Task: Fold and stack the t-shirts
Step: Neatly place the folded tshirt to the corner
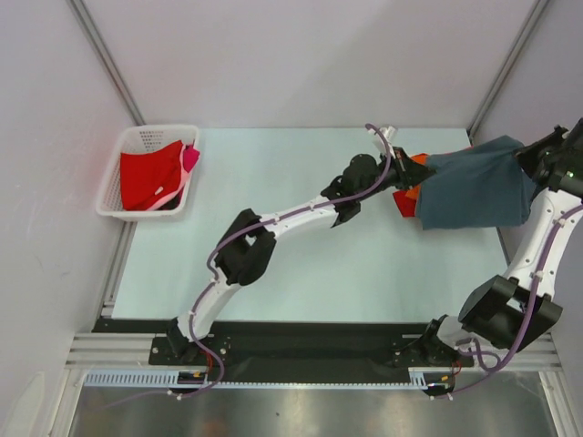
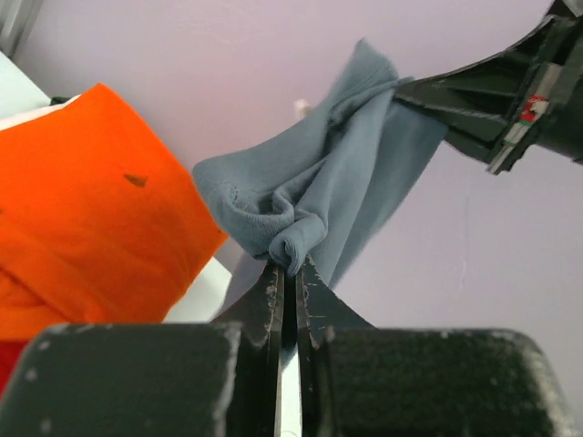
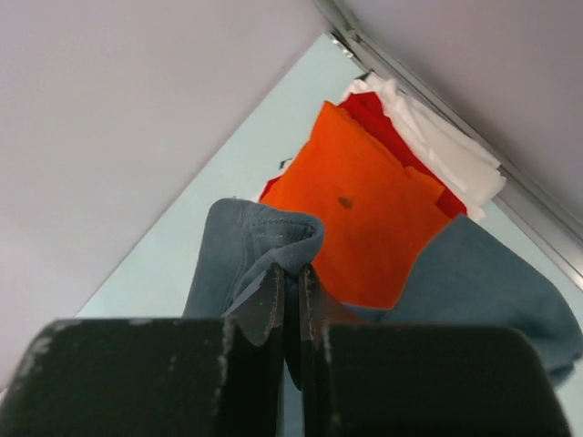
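Currently held: we see the grey shirt stretched between the two arms over the right side of the desk.
Left end effector: closed. In its wrist view the fingers pinch a bunched, rolled fold at the edge of the grey shirt, with no gap showing between them.
Right end effector: closed as well. In its own view we find the fingers clamped on a curled hem of the same shirt.
Grey shirt, position: its left edge is at the left end effector and its right edge at the right one. From the right wrist we see its lower part draping down across the orange shirt.
Orange shirt: folded flat on the desk beneath the grey one. From above we make out only its left edge.
Under the orange: red cloth shows at the far side, and white cloth lies beyond it near the rail.
Basket: at the far left of the desk, well apart from both arms.
Basket contents: a red shirt fills it, and a pink shirt lies against its right wall.
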You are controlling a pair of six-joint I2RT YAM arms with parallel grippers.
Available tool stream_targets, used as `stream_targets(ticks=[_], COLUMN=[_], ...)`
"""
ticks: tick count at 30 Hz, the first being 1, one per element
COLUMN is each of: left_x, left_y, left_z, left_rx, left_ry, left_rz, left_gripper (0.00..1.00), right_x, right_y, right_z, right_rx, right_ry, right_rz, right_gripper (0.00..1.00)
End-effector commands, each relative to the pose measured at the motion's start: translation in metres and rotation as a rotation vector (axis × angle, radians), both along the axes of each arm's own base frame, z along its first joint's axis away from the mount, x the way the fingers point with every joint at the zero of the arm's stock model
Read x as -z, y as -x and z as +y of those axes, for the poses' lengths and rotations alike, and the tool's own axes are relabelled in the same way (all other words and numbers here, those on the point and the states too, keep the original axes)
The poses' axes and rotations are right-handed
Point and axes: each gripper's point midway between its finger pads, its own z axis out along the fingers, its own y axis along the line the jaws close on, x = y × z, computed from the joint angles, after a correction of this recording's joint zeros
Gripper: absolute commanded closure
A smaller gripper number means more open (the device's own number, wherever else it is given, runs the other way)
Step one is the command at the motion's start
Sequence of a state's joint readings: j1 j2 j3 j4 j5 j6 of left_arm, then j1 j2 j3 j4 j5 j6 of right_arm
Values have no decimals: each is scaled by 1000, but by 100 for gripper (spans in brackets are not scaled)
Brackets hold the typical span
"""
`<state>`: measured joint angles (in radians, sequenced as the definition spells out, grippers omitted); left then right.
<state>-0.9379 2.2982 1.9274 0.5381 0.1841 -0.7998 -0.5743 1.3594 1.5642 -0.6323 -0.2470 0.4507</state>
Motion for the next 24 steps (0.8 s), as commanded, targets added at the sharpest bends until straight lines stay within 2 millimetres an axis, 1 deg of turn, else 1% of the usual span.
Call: stream_targets(ticks=[1, 2, 3, 4, 5, 6, 7, 8, 10, 11, 12, 13, 14, 15, 16, 17, 18, 19, 20, 21, 22, 24], left_x=[-80, -62, -60, -66, -59, -57, -54, -45, -41, -40, -28, -30, -27, -23, -21, -23, -22, -24, -27, -25, -34, -34], left_y=[-1, -8, -11, -14, -17, -21, -24, -29, -36, -40, -45, -49, -54, -58, -60, -63, -64, -63, -62, -62, -59, -59], left_z=[-6, -14, -16, -18, -21, -21, -21, -22, -21, -20, -22, -21, -20, -21, -21, -19, -18, -17, -17, -16, -14, -13], left_rx=[-6, -10, -19, -25, -33, -51, -63, -75, -100, -106, -112, -119, -124, -126, -125, -123, -122, -119, -115, -115, -110, -115], left_ry=[181, 162, 155, 168, 160, 161, 164, 157, 163, 174, 166, 177, 185, 192, 196, 210, 214, 219, 221, 219, 239, 239], left_rz=[-82, -64, -56, -63, -57, -53, -47, -36, -26, -16, -1, 2, 19, 26, 34, 44, 48, 49, 48, 53, 45, 45], left_gripper=[100, 100, 100, 100, 100, 100, 100, 100, 100, 100, 100, 100, 100, 100, 100, 100, 100, 100, 100, 100, 100, 100], right_x=[4, 8, 9, 12, 22, 24, 31, 32, 35, 44, 45, 43, 45, 51, 53, 47, 52, 51, 48, 44, 42, 38], right_y=[-21, -24, -28, -31, -37, -41, -47, -50, -58, -63, -67, -71, -75, -80, -83, -86, -89, -91, -93, -93, -93, -96], right_z=[-30, -34, -37, -40, -44, -46, -50, -51, -54, -57, -57, -58, -59, -60, -62, -62, -63, -63, -63, -61, -60, -61], right_rx=[58, 64, 67, 70, 73, 72, 73, 73, 68, 64, 54, 50, 48, 43, 41, 37, 36, 33, 31, 26, 24, 29], right_ry=[38, 34, 33, 31, 17, 14, 8, 0, -5, -17, -26, -23, -27, -33, -34, -27, -33, -32, -28, -24, -18, -9], right_rz=[-6, 1, 3, 9, 25, 27, 34, 31, 27, 41, 37, 26, 28, 38, 41, 33, 43, 44, 34, 27, 21, 8], right_gripper=[100, 100, 100, 100, 100, 100, 100, 100, 100, 100, 100, 100, 100, 100, 100, 100, 100, 100, 100, 100, 100, 100])
